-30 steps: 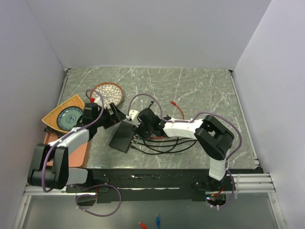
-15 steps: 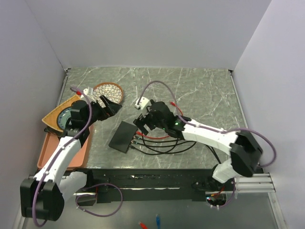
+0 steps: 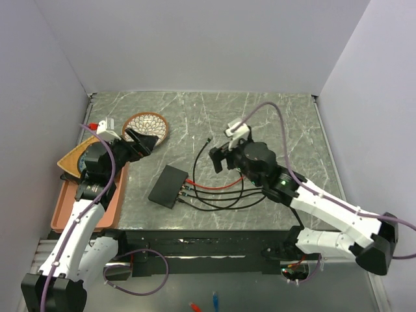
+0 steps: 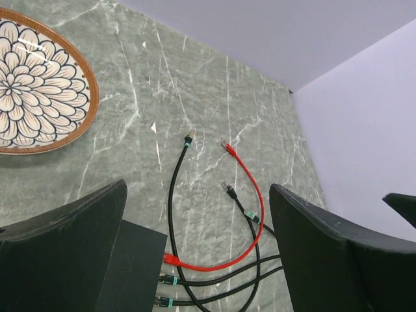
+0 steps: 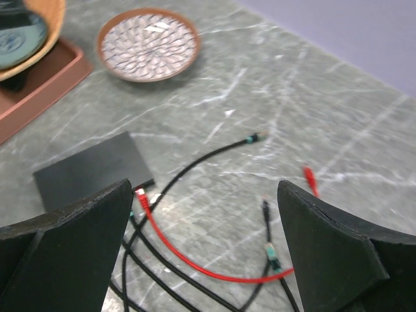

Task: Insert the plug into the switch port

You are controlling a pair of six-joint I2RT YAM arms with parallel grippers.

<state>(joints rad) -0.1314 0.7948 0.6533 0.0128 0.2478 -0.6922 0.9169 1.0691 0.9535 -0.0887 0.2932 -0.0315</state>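
Observation:
The black switch lies flat near the table's front. A red plug sits in a port on its right edge, and two black plugs sit in ports beside it. The red cable's other plug lies loose on the marble, as do two black plugs. My left gripper hangs open, up and left of the switch. My right gripper is open and empty above the cable loops, right of the switch.
A round patterned dish lies at the back left. An orange bowl holding a blue plate rests on a salmon tray at the left edge. Cable loops spread right of the switch. Walls close in three sides.
My right gripper has opened and drawn back to the right, away from the switch's port edge. My left arm has pulled back to the left. A black cable end still lies where it was.

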